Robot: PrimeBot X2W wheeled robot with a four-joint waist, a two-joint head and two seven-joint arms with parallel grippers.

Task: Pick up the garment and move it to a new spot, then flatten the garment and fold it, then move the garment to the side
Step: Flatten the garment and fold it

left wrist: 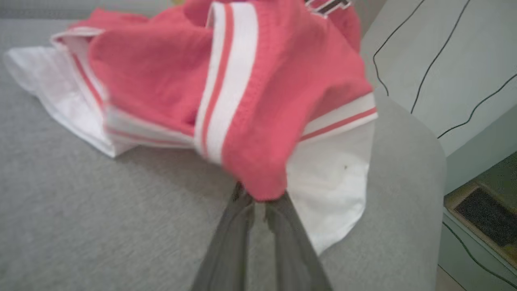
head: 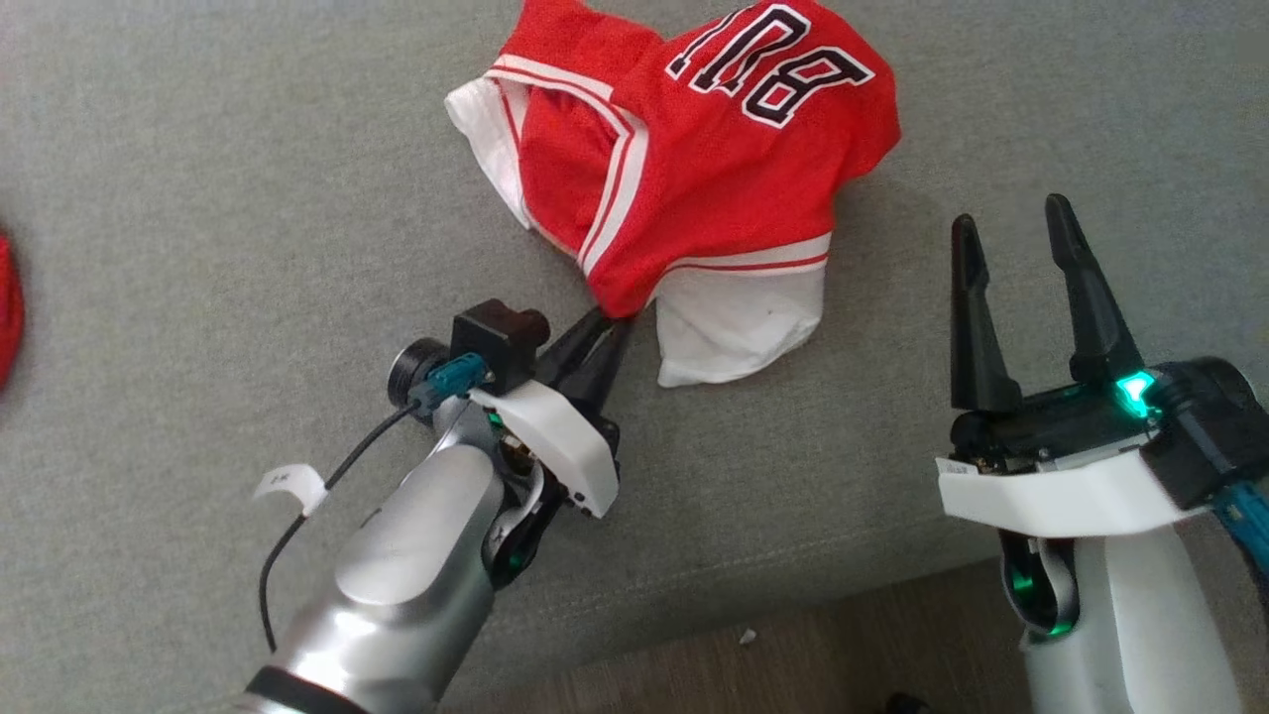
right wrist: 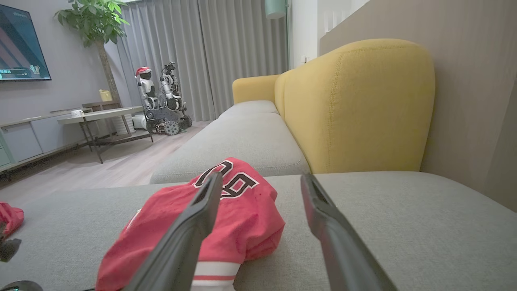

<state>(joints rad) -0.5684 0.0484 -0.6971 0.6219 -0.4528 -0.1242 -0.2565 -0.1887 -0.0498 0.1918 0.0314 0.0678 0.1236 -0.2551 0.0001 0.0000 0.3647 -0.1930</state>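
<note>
The left gripper [head: 612, 327] is pinched closed on the lowest red corner of the garment [head: 714, 149]. Its two dark fingers [head: 585, 357] meet at a point where the red cloth narrows just beside a white flap. In the left wrist view the gripper [left wrist: 258, 199] bites into the same red tip, though blur there hides how much cloth sits between the tips. The silver left forearm [head: 416, 565] slants up from the lower left of the head view, with the wrist angled toward the garment and low over the grey sofa seat [head: 198, 248]. The garment, a red jersey with white-and-red trim and black-and-white lettering, lies crumpled on that seat ahead of the robot, and most of it is beyond the grasped corner. The right gripper [head: 1011, 213] is near the garment's right side, apart from it. It points forward with its fingers [head: 977, 317] spread wide and holds nothing. A yellow backrest [right wrist: 355, 105] rises behind the seat.
</note>
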